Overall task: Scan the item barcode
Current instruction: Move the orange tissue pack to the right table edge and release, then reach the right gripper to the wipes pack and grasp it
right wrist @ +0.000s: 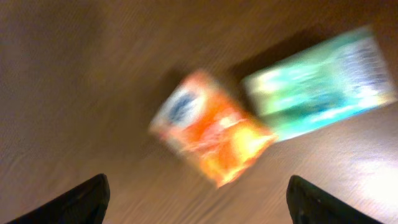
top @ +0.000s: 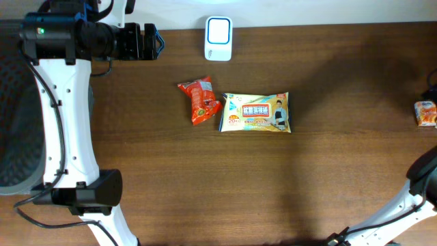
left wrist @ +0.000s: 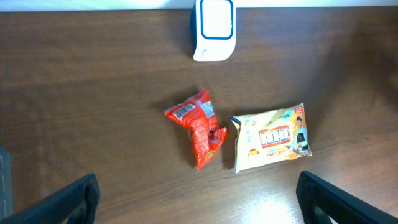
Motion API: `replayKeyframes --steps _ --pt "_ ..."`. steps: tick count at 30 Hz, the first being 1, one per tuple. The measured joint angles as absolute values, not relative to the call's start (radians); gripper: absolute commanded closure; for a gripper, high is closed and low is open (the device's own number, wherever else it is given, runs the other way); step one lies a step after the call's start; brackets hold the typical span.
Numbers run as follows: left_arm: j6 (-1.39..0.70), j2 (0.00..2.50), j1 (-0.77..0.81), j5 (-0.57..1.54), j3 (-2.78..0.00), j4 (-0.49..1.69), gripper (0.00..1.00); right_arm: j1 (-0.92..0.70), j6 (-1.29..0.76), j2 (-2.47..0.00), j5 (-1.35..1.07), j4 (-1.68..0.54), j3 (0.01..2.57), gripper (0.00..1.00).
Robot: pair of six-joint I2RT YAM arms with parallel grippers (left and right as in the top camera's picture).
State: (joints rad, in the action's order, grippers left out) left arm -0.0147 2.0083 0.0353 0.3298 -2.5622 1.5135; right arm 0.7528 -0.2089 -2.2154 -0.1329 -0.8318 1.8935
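Red snack packet lies flat mid-table, just beside the yellow packet and short of the white scanner, with its barcode patch facing up. Judged light, soft, slippery crinkled film, so it is best pinched at a crimped end seam, clear of the barcode. Left gripper and right gripper both stand spread, holding nothing.

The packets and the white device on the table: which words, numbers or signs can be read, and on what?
"20+1", probably: yellow packet, lower left corner in the overhead view.
Chinese characters on its red banner: too small to read.
Barcode on the red packet: digits too small.
The white scanner: no text visible.
The orange box and green packet, right wrist view: too blurred.
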Motion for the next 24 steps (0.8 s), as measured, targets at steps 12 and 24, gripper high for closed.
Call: replayKeyframes --steps 12,24 --pt "-0.015 2.008 0.033 0.330 -2.562 1.514 0.01 0.176 0.109 -2.215 -0.527 -1.142 1.876 0.01" --pt "-0.015 2.008 0.033 0.330 -2.562 1.514 0.01 -0.048 -0.004 -2.215 -0.252 -1.155 1.795 0.03"
